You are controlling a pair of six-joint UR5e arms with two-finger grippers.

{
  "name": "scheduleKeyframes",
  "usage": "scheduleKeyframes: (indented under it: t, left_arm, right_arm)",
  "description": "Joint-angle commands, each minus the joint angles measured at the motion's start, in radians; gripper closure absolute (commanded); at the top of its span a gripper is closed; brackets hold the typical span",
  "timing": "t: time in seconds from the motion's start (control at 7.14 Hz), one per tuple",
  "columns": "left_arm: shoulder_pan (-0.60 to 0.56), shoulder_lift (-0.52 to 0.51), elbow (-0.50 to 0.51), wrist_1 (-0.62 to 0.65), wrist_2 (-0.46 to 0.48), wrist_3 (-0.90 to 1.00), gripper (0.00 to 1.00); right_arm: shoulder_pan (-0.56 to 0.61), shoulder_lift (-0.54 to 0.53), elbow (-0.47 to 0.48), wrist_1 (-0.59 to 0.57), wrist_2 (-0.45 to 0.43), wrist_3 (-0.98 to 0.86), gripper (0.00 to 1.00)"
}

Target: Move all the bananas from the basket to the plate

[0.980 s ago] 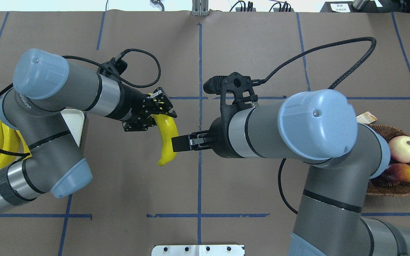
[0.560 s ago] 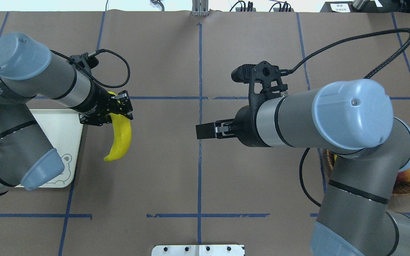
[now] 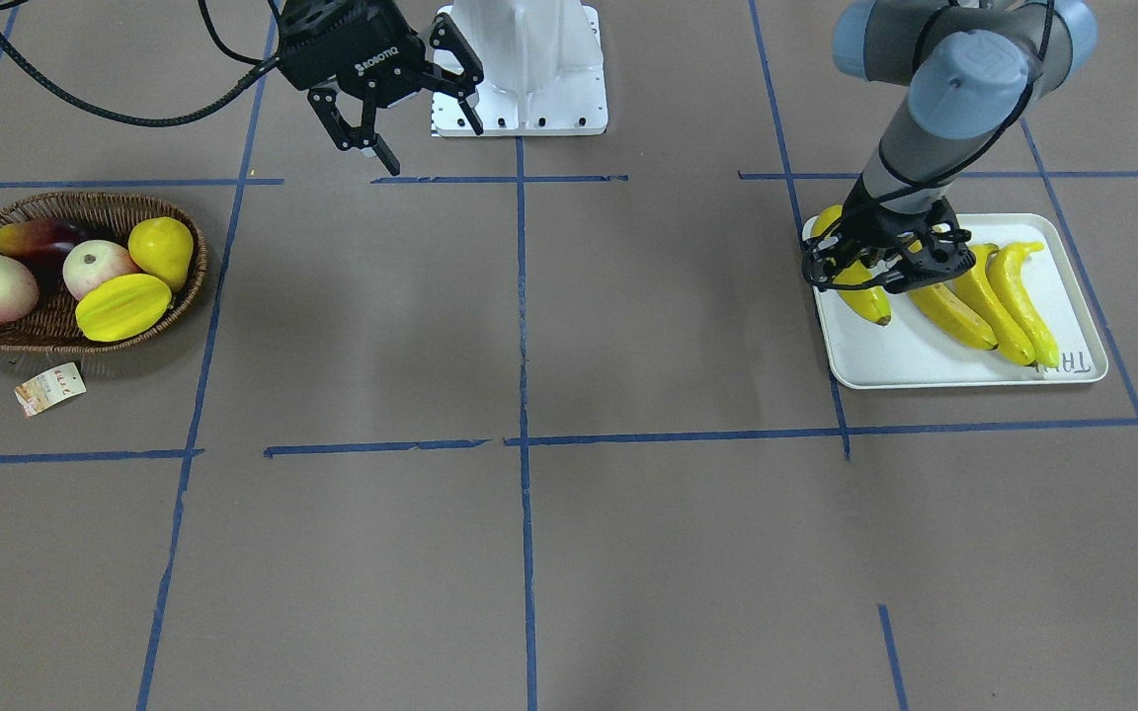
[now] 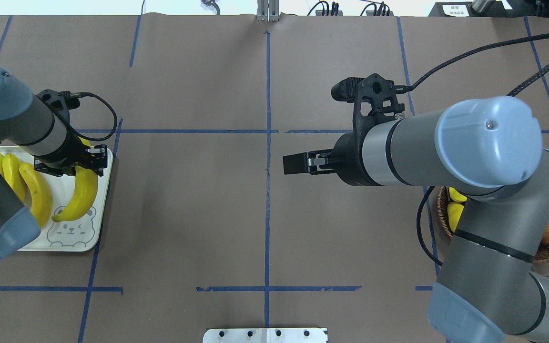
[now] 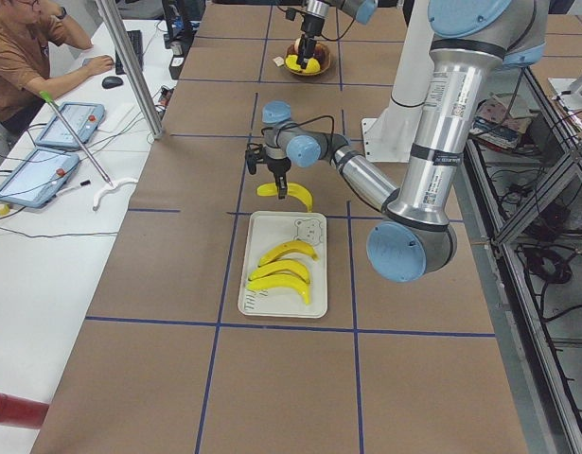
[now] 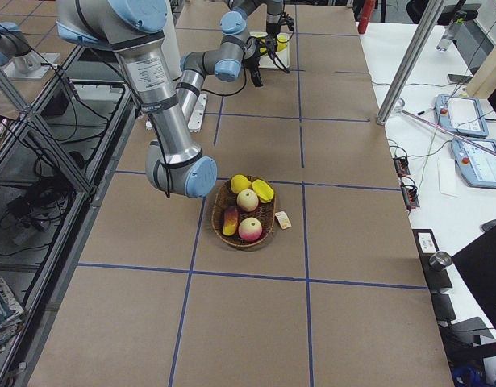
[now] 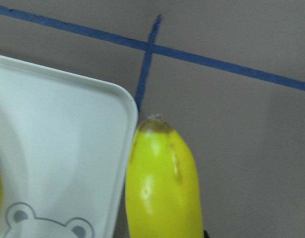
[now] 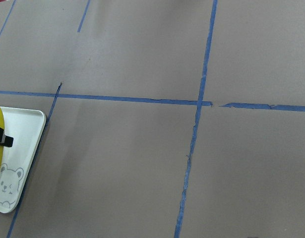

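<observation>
Your left tool (image 4: 75, 163) grips the last banana (image 4: 83, 195) over the plate (image 4: 94, 228) edge; three bananas (image 3: 984, 296) lie there. No bananas show in the basket (image 3: 36, 341), and the right tool (image 3: 429, 138) hangs wide and empty. Only the lowering and release look left.

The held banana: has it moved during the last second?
Yes. The banana in the left gripper travelled leftward, from beside the centre tape line to the plate's edge.

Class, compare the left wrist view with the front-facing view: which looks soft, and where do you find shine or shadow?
Left wrist view: the banana looms close and slightly soft, with a pale shine spot on its skin; the plate rim is soft too. Front-facing view: sharp and evenly lit, with only faint, soft-edged shadows on the table beside the basket.
</observation>
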Motion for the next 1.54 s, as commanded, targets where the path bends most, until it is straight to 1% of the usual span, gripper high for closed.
scheduleKeyframes:
  t: [0.0, 0.14, 0.28, 0.42, 0.56, 0.7, 0.84, 0.98, 1.12, 1.26, 1.4]
  left_arm:
    - [-0.004, 0.081, 0.027, -0.01, 0.049, 0.021, 0.91]
    - [-0.003, 0.09, 0.036, -0.014, 0.055, 0.019, 0.02]
    - [-0.004, 0.086, 0.027, -0.016, 0.054, 0.021, 0.0]
    - [-0.004, 0.078, 0.016, -0.014, 0.052, 0.019, 0.0]
    - [-0.012, 0.075, -0.001, -0.013, 0.045, 0.021, 0.0]
    - [-0.032, 0.076, -0.034, -0.007, 0.043, 0.028, 0.0]
    - [-0.076, 0.079, -0.073, 0.004, 0.04, 0.118, 0.0]
    - [-0.145, 0.09, -0.09, 0.022, -0.002, 0.237, 0.0]
    - [-0.217, 0.092, -0.087, 0.059, -0.029, 0.362, 0.0]
    - [-0.303, 0.113, -0.079, 0.1, -0.032, 0.498, 0.0]
    - [-0.405, 0.148, -0.07, 0.11, -0.087, 0.641, 0.0]
  right_arm:
    - [0.097, -0.037, -0.001, 0.0, 0.117, -0.002, 0.0]
    - [0.183, -0.073, -0.003, 0.0, 0.209, -0.018, 0.0]
    - [0.25, -0.098, -0.009, -0.002, 0.257, -0.026, 0.0]
    - [0.289, -0.136, -0.026, -0.003, 0.259, -0.105, 0.0]
    - [0.338, -0.182, -0.034, -0.061, 0.259, -0.262, 0.0]
    - [0.411, -0.19, -0.04, -0.189, 0.265, -0.455, 0.0]
    - [0.509, -0.192, -0.084, -0.29, 0.306, -0.671, 0.0]
    - [0.62, -0.227, -0.166, -0.298, 0.397, -0.816, 0.0]
    - [0.713, -0.23, -0.296, -0.287, 0.521, -0.944, 0.0]
    - [0.804, -0.232, -0.408, -0.287, 0.566, -1.127, 0.0]
    - [0.888, -0.232, -0.523, -0.287, 0.614, -1.287, 0.0]
